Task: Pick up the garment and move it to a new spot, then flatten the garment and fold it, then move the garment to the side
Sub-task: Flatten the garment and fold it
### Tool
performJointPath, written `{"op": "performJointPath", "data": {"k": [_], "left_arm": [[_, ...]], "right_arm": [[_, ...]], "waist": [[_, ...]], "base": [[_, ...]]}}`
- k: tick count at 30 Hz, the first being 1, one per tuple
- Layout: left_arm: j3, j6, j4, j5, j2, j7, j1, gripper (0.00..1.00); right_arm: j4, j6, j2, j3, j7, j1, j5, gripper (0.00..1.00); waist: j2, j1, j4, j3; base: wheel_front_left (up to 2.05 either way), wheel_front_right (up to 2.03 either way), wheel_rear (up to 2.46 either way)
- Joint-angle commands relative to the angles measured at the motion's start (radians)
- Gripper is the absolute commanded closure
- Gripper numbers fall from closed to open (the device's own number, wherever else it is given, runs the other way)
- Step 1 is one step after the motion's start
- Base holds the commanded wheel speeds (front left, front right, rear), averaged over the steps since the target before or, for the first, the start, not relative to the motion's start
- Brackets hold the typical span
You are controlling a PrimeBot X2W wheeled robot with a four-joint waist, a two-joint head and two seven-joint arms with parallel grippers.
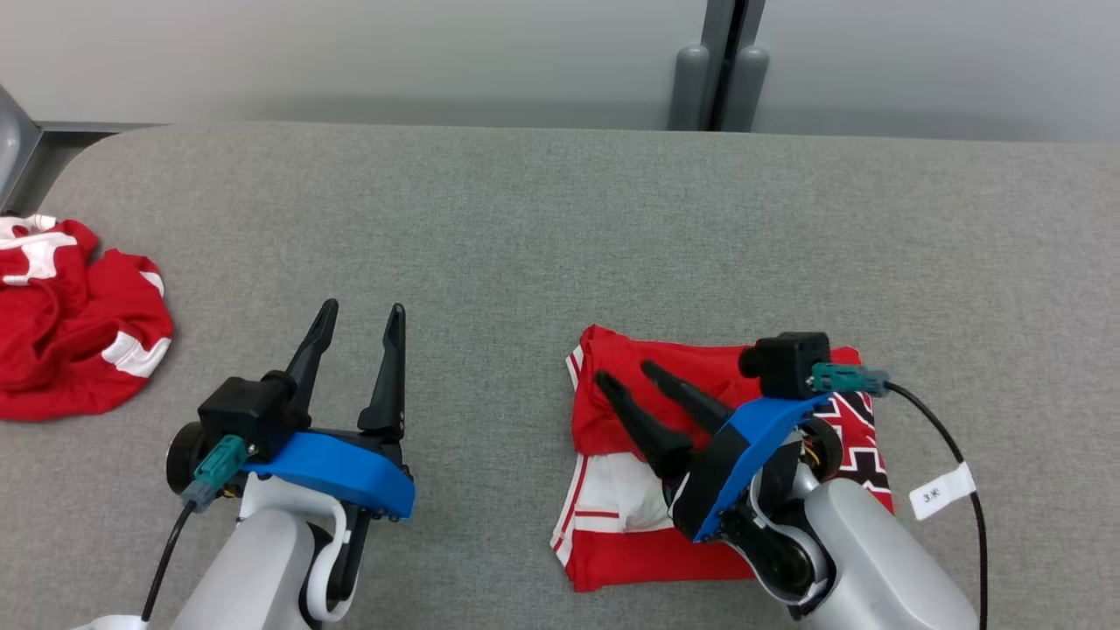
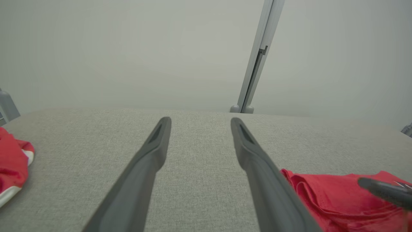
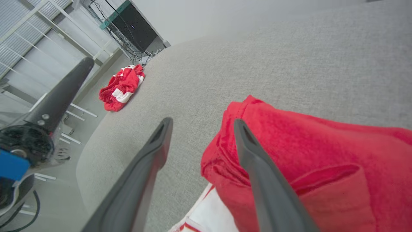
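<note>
1. Head view: the folded red-and-white garment (image 1: 604, 420) lies on the grey table (image 1: 612, 219). Our right claw (image 1: 627, 374) is over it, fingers apart and empty.
2. Left wrist view: our left claw (image 2: 200, 120) gapes, holding nothing, left of the garment.
3. Right wrist view: the garment looks soft, light and floppy. We would pinch all layers at its folded edge.

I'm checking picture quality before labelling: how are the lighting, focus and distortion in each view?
Head view: soft even light, sharp, hardly any shadow on the grey fabric table; left wrist view: the dark-fingered left gripper looks soft-edged up close; right wrist view: wide-angle tilt bends the table edge, folded red-and-white garment slightly soft.
</note>
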Motion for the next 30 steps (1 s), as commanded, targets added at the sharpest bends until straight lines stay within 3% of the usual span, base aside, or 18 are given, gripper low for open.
{"op": "performJointPath", "data": {"k": [1,6,12,16,20,21,22,23,24,30], "left_arm": [[0.009,0.003,0.003,-0.006,0.005,-0.009,0.008,0.00],[0.025,0.016,0.000,-0.018,0.014,-0.018,0.043,0.00],[0.036,0.024,-0.015,-0.022,0.019,-0.025,0.062,0.00],[0.040,0.020,-0.025,-0.018,0.024,-0.028,0.051,0.00],[0.040,0.018,-0.027,-0.014,0.030,-0.030,0.035,0.00],[0.039,0.018,-0.027,-0.014,0.031,-0.031,0.034,0.00],[0.038,0.018,-0.026,-0.014,0.031,-0.030,0.033,0.00],[0.037,0.017,-0.026,-0.015,0.032,-0.031,0.033,0.00],[0.035,0.016,-0.025,-0.015,0.031,-0.030,0.032,0.00],[0.035,0.016,-0.026,-0.021,0.036,-0.032,0.034,0.00]], "right_arm": [[-0.027,0.001,-0.003,-0.003,-0.026,-0.005,0.041,0.00],[-0.134,0.001,-0.004,-0.140,-0.068,0.047,-0.026,0.00],[-0.281,0.001,-0.005,-0.390,0.055,0.175,-0.357,0.00],[-0.303,0.001,-0.022,-0.399,0.114,0.228,-0.513,0.00],[-0.257,0.001,-0.030,-0.350,0.098,0.218,-0.574,0.00],[-0.238,0.001,-0.030,-0.338,0.091,0.209,-0.581,0.15],[-0.215,0.001,-0.033,-0.323,0.089,0.200,-0.594,0.54],[-0.193,0.001,-0.032,-0.309,0.084,0.192,-0.604,0.73],[-0.169,0.001,-0.031,-0.293,0.084,0.184,-0.610,1.00],[-0.058,0.001,-0.023,-0.187,0.101,0.148,-0.594,1.00]], "waist": [[0.0000,-0.0002,-0.014,-0.013],[0.0000,-0.0002,-0.049,-0.044],[0.0000,-0.0002,-0.072,-0.052],[0.0000,-0.0002,-0.078,-0.040],[0.0000,-0.0002,-0.078,-0.025],[0.0000,-0.0002,-0.077,-0.022],[0.0000,-0.0002,-0.075,-0.020],[0.0000,-0.0002,-0.074,-0.019],[0.0000,-0.0002,-0.070,-0.018],[0.0000,-0.0002,-0.062,-0.018]], "base": [[0.00,0.00,0.00],[0.00,0.00,0.00],[0.00,0.00,0.00],[0.00,0.00,0.00],[0.00,0.00,0.00],[0.00,0.00,0.00],[0.00,0.00,0.00],[0.00,0.00,0.00],[0.00,0.00,0.00],[0.00,0.00,0.00]]}}
